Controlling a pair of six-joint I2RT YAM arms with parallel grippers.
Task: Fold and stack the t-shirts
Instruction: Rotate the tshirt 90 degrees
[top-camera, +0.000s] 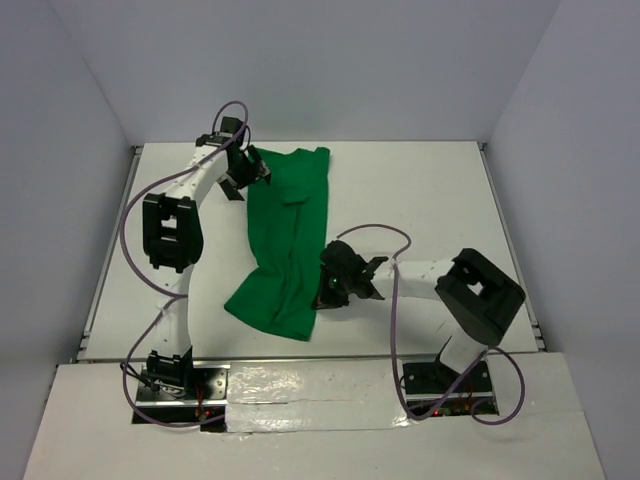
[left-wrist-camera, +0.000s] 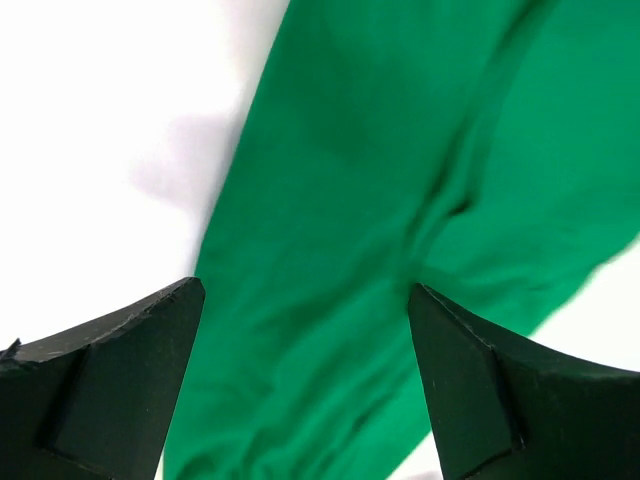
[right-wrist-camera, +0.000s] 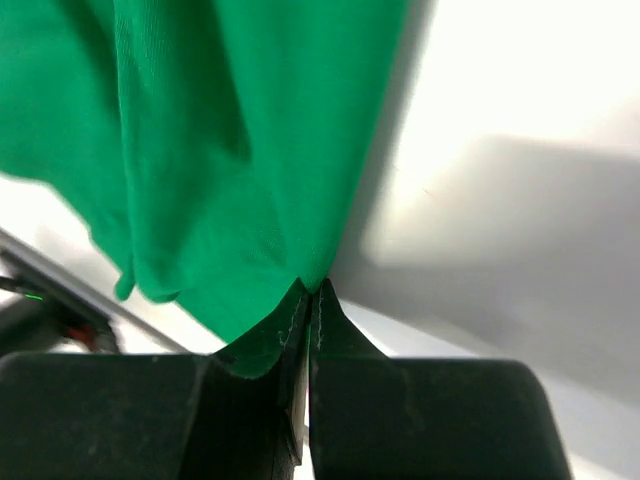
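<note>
The bright green t-shirt (top-camera: 285, 235) lies stretched in a long band from the table's far middle down to the near middle, wrinkled and bunched. My left gripper (top-camera: 255, 170) is at its far left end, open, with the cloth (left-wrist-camera: 340, 230) spread below and between its fingers (left-wrist-camera: 130, 360). My right gripper (top-camera: 330, 285) is at the shirt's right edge near the lower end, shut on a pinch of the green cloth (right-wrist-camera: 210, 200), which hangs from the fingertips (right-wrist-camera: 330, 320).
The white table (top-camera: 420, 200) is walled by grey panels at the left, back and right. The arm bases (top-camera: 180, 375) and purple cables (top-camera: 395, 330) sit at the near edge, with a reflective strip along the front.
</note>
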